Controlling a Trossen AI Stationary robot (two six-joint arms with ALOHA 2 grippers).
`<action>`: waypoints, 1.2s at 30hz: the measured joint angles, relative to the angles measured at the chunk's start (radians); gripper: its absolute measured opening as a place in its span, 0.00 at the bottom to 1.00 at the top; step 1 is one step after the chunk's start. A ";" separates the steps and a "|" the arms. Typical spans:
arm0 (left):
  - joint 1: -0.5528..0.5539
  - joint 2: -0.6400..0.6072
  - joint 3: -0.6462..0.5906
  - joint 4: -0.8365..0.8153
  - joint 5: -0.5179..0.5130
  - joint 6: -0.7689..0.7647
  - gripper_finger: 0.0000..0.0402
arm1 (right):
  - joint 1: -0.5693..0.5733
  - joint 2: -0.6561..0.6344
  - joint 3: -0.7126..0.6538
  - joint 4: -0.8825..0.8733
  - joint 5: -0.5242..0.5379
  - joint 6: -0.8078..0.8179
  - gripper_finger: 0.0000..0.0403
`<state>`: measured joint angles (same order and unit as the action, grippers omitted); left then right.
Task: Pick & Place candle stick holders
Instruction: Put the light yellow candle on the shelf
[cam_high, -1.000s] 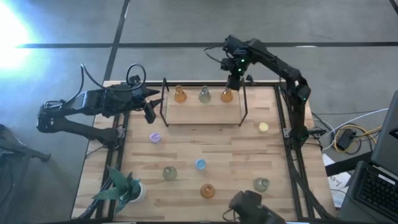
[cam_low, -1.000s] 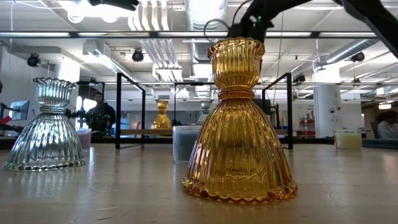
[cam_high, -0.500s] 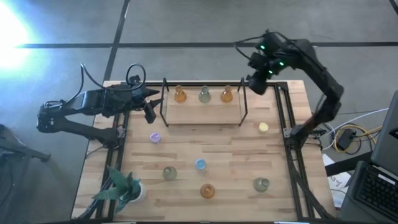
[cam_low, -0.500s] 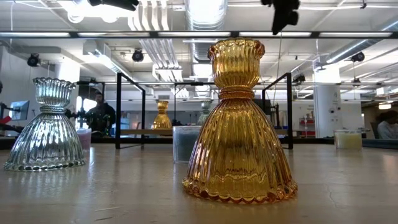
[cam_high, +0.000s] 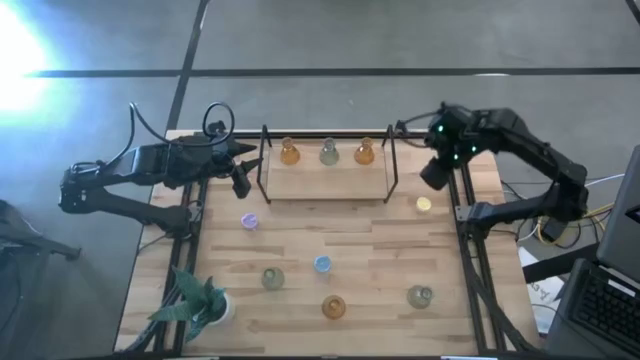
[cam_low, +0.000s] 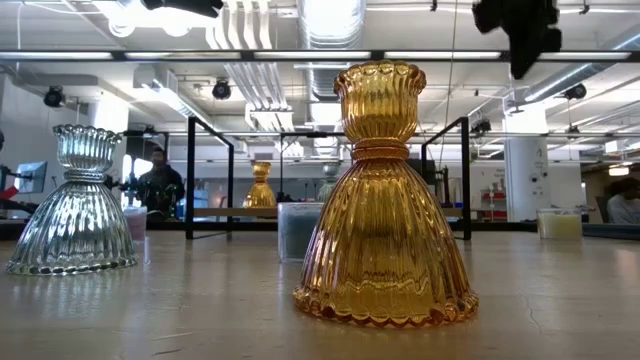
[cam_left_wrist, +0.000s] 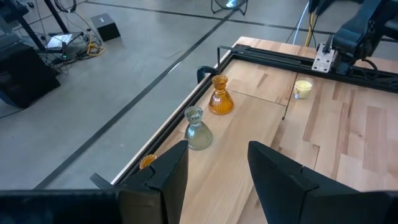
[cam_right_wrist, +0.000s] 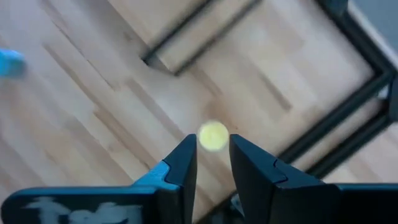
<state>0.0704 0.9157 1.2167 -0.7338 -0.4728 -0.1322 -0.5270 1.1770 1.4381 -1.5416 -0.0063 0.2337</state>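
Three candle stick holders stand on the raised board (cam_high: 325, 185) at the far side: amber (cam_high: 289, 152), grey-green (cam_high: 329, 152) and amber (cam_high: 364, 152). On the table stand a low yellow one (cam_high: 424, 204), a purple one (cam_high: 249, 221), a blue one (cam_high: 322, 264), a grey-green one (cam_high: 273, 278), an amber one (cam_high: 334, 307) and a grey-green one (cam_high: 420, 296). My right gripper (cam_high: 435, 175) hangs in the air pointing down, open by a narrow gap, just far of the yellow holder (cam_right_wrist: 213, 135). My left gripper (cam_left_wrist: 217, 155) waits open at the board's left end, touching nothing.
A black metal frame (cam_high: 392, 165) stands around the board. Black rails (cam_high: 462, 215) run along the table's right side. A leafy plant in a white pot (cam_high: 197, 300) stands at the near left corner. Bare wood lies between the scattered holders.
My right gripper has swung from above the board's right amber holder toward the table's right edge and then toward the near edge, turning about its own axis as it went. It now hangs by the yellow holder. All holders have stayed in place.
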 joint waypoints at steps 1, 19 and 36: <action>0.000 0.000 0.000 0.000 0.000 0.000 0.43 | 0.000 -0.012 -0.046 0.015 0.001 0.002 0.25; 0.000 0.000 0.000 0.000 0.000 -0.002 0.43 | -0.001 -0.081 -0.593 0.395 -0.030 0.001 0.55; 0.000 0.000 0.000 0.000 0.000 -0.001 0.43 | -0.001 -0.063 -0.808 0.568 -0.091 0.155 0.75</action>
<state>0.0708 0.9157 1.2167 -0.7338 -0.4725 -0.1329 -0.5285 1.1137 0.6304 -0.9735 -0.0968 0.3887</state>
